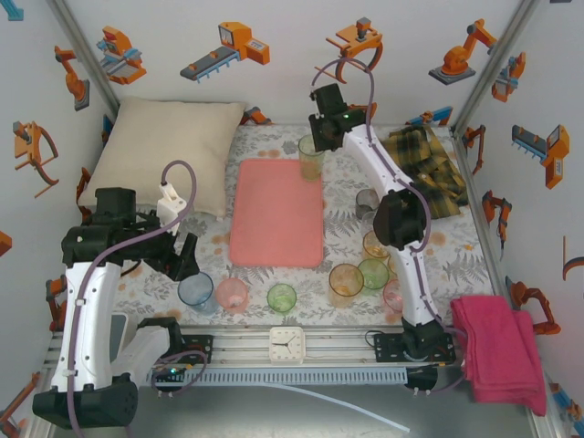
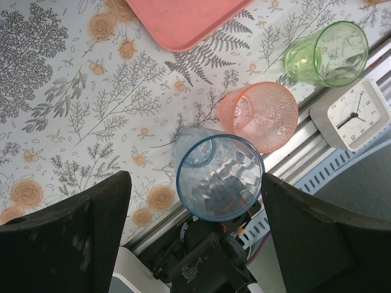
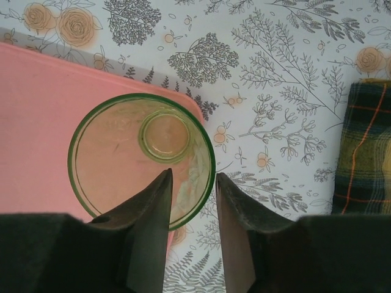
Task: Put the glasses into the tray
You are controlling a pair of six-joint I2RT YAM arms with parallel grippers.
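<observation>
Reviewing the top external view first, the right tool (image 1: 321, 137) hung over the far right corner of the tray (image 1: 274, 219), where a pale green glass (image 1: 311, 155) stood upright; the rest of the tray was bare. The left tool (image 1: 185, 260) hung high at the near left of the table (image 1: 461, 260), just beside a blue glass (image 1: 195, 289). A pink glass (image 1: 232, 294) and a green glass (image 1: 281, 297) stood in a row next to it, off the tray. In the left wrist view, the left tool (image 2: 194, 180) was released, its jaws spread wide with the blue glass (image 2: 220, 177) between them and touched by neither. The pink glass (image 2: 259, 116) stood just beside it, and a clock (image 2: 353, 113) lay on the rail. In the right wrist view, the right tool (image 3: 192, 175) straddled the near rim of the pale green glass (image 3: 116, 159), whose base rested on the tray (image 3: 36, 110) close to its corner. The jaws stood apart with a clear gap, so the glass was judged released. The step in hand was the set-down of this glass. Next, the right tool should rise straight clear of the rim, and the left tool should close on the blue glass without nudging the pink one.
</observation>
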